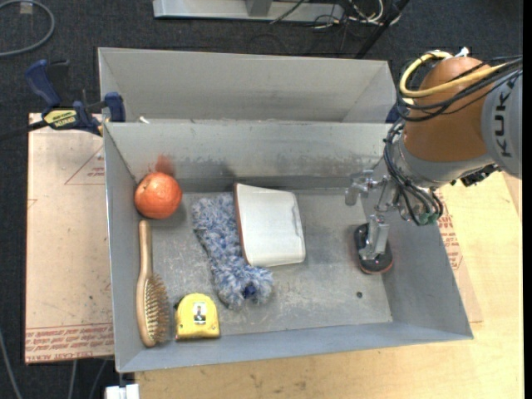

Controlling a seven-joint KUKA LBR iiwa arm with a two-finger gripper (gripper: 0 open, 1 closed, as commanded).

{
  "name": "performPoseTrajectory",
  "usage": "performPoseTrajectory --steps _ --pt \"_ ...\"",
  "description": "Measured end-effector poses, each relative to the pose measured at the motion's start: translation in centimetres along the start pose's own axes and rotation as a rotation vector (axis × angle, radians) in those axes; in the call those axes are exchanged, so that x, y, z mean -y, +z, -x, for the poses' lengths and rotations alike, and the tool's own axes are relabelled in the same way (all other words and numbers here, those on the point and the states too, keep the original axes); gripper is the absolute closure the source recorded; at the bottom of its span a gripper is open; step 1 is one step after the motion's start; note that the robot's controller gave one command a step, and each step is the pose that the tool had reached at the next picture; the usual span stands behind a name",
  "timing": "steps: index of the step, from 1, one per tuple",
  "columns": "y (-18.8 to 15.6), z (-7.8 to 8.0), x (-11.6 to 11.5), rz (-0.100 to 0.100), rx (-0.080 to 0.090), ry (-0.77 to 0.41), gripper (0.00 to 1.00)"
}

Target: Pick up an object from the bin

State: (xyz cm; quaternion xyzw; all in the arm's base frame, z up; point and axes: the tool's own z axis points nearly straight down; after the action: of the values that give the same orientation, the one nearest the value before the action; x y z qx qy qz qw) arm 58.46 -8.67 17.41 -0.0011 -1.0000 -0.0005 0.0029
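Observation:
My gripper reaches down to the bin floor at the right side. Its tip stands on or just over a small dark round thing with a reddish rim. Whether that thing is gripped cannot be made out from this angle. The nearest other thing is a white squarish tub, lying on its side in the middle of the bin, well left of the gripper.
A blue-and-white rag lies against the tub's left side. An orange ball sits at the back left. Along the left wall lies a wooden hairbrush, with a yellow tape measure beside it.

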Motion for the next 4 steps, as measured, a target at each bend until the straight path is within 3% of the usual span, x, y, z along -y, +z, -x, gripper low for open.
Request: performPoseTrajectory --steps 1,2,3,4 --pt "-0.5 0.1 0.0 -0.001 0.007 -0.001 0.0" --pt "1.4 1.0 0.3 -0.002 0.019 -0.002 0.0" --pt "6.3 0.7 3.7 0.001 0.009 0.095 0.0" --pt "9.9 0.9 5.6 0.009 0.014 0.203 1.0"
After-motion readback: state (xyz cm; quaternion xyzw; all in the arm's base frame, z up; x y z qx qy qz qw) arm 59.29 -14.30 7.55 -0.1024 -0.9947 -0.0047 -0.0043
